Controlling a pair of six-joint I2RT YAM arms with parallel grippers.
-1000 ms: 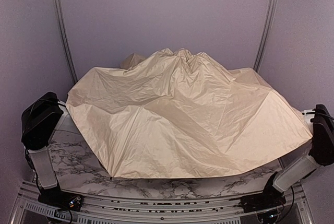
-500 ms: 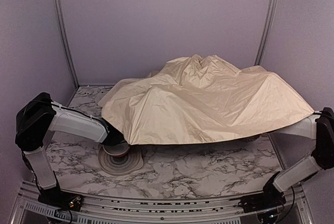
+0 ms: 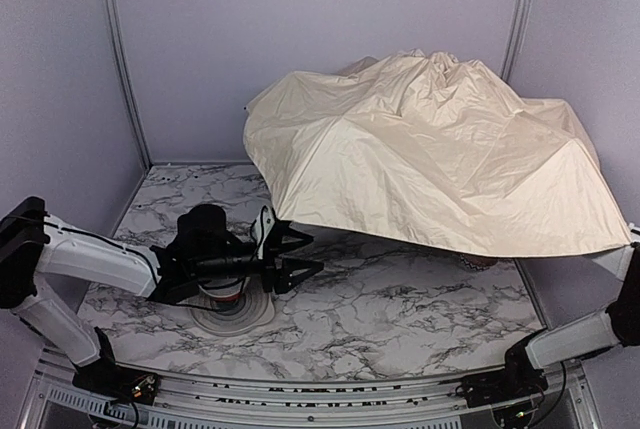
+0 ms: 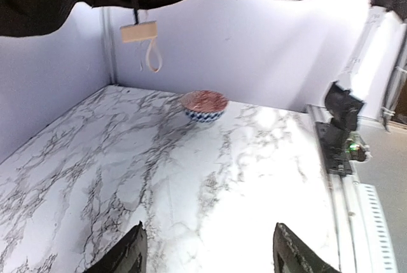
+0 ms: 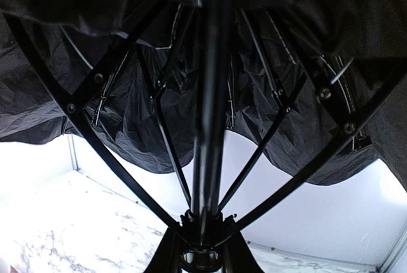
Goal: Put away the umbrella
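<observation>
Overhead, the umbrella [image 3: 440, 159] was open and raised clear of the marble table [image 3: 400, 319], its cream canopy spread over the table's far right part and tilted, the lower edge toward the near side. Beneath it, the right wrist view showed the black lining [image 5: 127, 95], the thin ribs and the black shaft [image 5: 206, 126] running straight down into the right gripper [image 5: 200, 247], whose fingers were closed on the shaft; from above, this gripper was hidden under the canopy. In the left wrist view the small tan handle [image 4: 138, 32] with its wrist loop hung from the shaft, high above the table's far side and touching nothing. The left gripper [image 3: 312, 254] hovered well above the table's middle, out from under the canopy, its fingers [image 4: 127, 257] spread apart with only bare marble between them. A round white dish [image 3: 240, 317] sat on the table just under the left arm, and a blue-patterned bowl [image 4: 203, 106] stood upright on the table's right part, below the canopy.
</observation>
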